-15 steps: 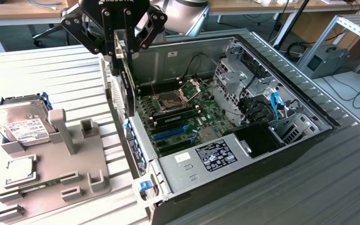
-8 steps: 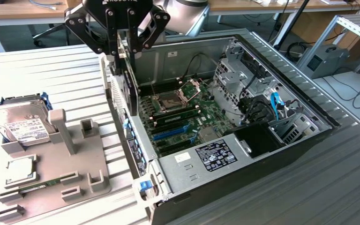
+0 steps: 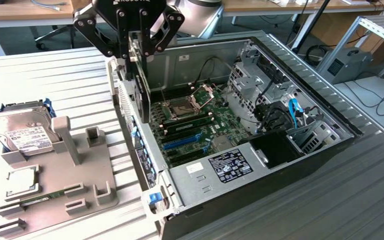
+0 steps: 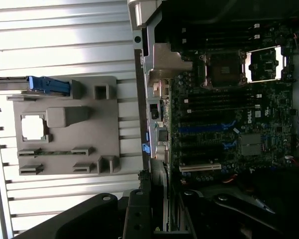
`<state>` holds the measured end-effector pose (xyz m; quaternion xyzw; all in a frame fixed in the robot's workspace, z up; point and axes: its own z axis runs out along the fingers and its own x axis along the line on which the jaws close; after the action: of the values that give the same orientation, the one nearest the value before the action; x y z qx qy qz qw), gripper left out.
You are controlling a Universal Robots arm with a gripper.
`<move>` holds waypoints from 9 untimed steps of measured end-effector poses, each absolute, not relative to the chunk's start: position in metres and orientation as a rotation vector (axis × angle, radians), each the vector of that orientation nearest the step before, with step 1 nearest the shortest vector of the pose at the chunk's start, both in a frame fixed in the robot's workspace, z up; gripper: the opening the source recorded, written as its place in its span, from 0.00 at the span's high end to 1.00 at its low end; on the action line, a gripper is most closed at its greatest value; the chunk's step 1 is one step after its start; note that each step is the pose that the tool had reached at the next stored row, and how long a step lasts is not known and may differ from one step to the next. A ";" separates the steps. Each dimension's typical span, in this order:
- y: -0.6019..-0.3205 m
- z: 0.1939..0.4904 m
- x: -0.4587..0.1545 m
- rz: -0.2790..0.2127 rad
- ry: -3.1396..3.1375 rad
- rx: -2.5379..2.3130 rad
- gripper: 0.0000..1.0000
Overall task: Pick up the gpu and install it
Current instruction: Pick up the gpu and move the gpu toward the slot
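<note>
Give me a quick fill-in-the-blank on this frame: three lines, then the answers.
1. The gripper is shut on the ___, held edge-down above the open computer case.
2. On the grey holder, the silver item with a white label is the ___.
3. Most of the long slots on the motherboard are coloured ___.
Missing words: gpu; hard drive; black.
</note>
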<state>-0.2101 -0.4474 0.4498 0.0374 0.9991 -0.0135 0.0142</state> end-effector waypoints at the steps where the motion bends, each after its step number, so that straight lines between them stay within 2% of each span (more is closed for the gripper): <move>1: -0.447 0.450 -0.210 -0.042 3.111 0.116 0.74; 9: -0.447 0.450 -0.205 -0.045 3.111 0.116 0.74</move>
<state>-0.2055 -0.4474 0.4498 0.0374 0.9991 -0.0145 0.0142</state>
